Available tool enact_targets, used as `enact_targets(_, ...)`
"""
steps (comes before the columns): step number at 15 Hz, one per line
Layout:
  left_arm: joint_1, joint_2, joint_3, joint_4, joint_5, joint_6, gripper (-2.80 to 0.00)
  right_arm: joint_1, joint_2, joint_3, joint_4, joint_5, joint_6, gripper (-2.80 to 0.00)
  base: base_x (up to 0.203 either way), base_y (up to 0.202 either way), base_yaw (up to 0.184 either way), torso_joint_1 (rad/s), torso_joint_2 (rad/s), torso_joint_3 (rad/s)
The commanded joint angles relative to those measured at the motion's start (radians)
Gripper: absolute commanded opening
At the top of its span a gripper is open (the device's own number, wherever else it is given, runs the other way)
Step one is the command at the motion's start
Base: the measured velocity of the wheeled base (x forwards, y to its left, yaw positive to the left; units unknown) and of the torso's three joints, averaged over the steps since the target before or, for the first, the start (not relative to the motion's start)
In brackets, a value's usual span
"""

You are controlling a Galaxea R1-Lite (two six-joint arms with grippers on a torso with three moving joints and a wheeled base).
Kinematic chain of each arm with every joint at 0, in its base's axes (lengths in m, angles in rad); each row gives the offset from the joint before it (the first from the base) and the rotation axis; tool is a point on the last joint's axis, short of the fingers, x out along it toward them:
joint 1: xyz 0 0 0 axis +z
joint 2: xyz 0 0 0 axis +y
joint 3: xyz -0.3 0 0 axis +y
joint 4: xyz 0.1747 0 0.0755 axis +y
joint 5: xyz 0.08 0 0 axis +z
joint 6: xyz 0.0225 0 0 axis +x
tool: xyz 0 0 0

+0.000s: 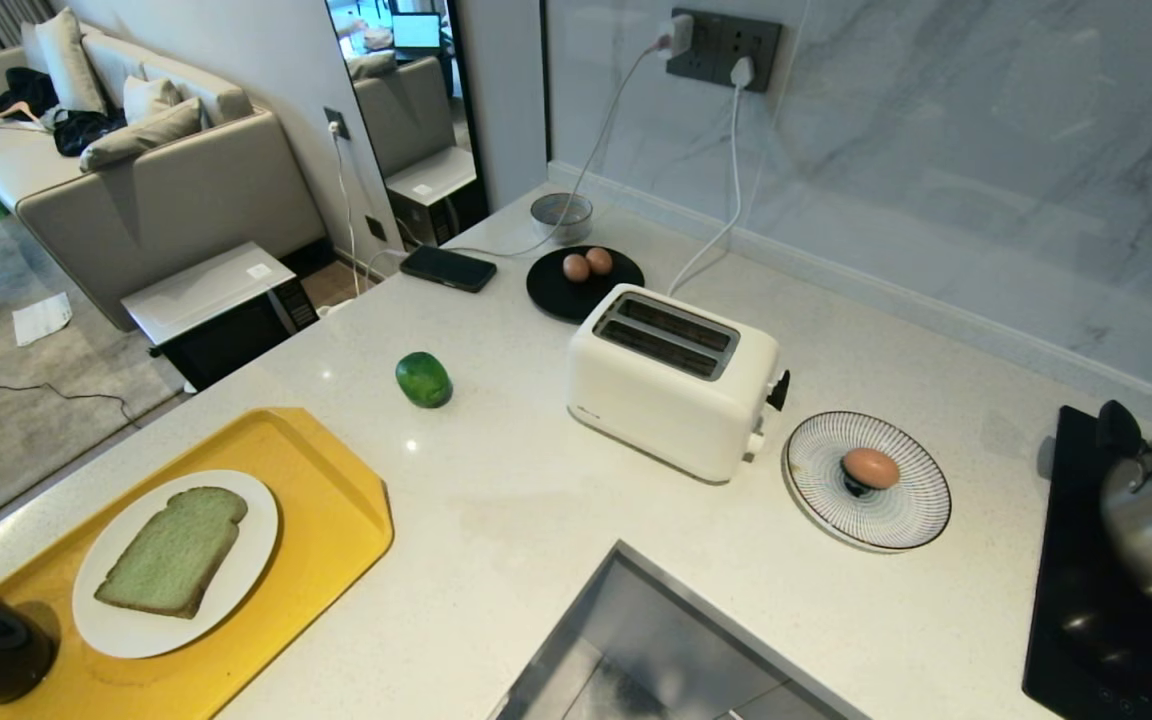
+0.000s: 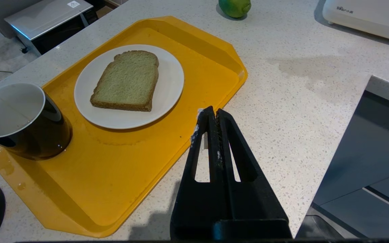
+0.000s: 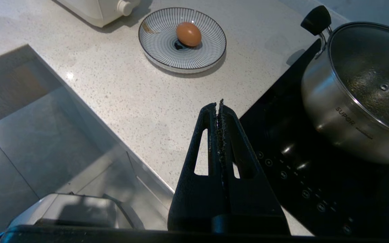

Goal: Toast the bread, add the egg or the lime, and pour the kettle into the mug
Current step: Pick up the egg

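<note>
Item: bread [image 1: 174, 551], one pale green slice, lying flat on a white plate [image 1: 246, 585] on the yellow tray [image 1: 336, 500], beside the mug [image 2: 22, 121].
Handling: likely light, soft, crushable; best pinched gently across the crust edges.
Left gripper [image 2: 213, 114]: fingers pressed together, empty, above the tray's edge.
Right gripper [image 3: 218, 108]: likewise closed, empty, near the egg [image 3: 188, 34] on the striped plate [image 3: 157, 47].
Toaster [image 1: 671, 380]: slots empty.
</note>
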Motion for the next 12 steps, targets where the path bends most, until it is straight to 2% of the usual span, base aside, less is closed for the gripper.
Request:
enact_targets(1, 0.001, 0.002, 0.0, -0.001, 0.0, 0.0, -2.8, 0.0, 0.075, -0.139, 0.13, -0.006, -0.004, -2.8, 0.0, 0.0, 0.0, 0.0, 0.0, 0.0)
enact_targets(3, -0.001, 0.002, 0.0, -0.001, 0.0, 0.0, -2.8, -0.001, 0.265, -0.266, 0.178, -0.008, -0.003, -2.8, 0.0, 0.0, 0.0, 0.0, 0.0, 0.0)
enact_targets(5, 0.001, 0.002, 0.0, -0.001, 0.0, 0.001, -2.8, -0.002, 0.556, -0.453, 0.204, -0.017, 0.002, -2.8, 0.0, 0.0, 0.0, 0.0, 0.0, 0.0)
enact_targets(8, 0.001, 0.002, 0.0, -0.001, 0.0, 0.0, -2.8, -0.002, 0.952, -0.841, 0.296, -0.061, 0.005, -2.8, 0.0, 0.0, 0.0, 0.0, 0.0, 0.0)
enact_targets(9, 0.0, 0.002, 0.0, -0.001, 0.0, 0.0, -2.8, -0.002, 1.054, -0.984, 0.378, -0.075, 0.005, -2.8, 0.0, 0.0, 0.0, 0.0, 0.0, 0.0)
enact_targets(11, 0.001, 0.002, 0.0, -0.001, 0.0, 0.0, -2.8, -0.001, 1.243, -1.259, 0.626, -0.093, 0.002, -2.8, 0.0, 0.0, 0.0, 0.0, 0.0, 0.0)
enact_targets(12, 0.0, 0.002, 0.0, -0.001, 0.0, 0.0, -2.8, 0.0, 1.333, -1.355, 0.733, -0.099, -0.01, -2.8, 0.0, 0.0, 0.0, 0.0, 0.0, 0.0)
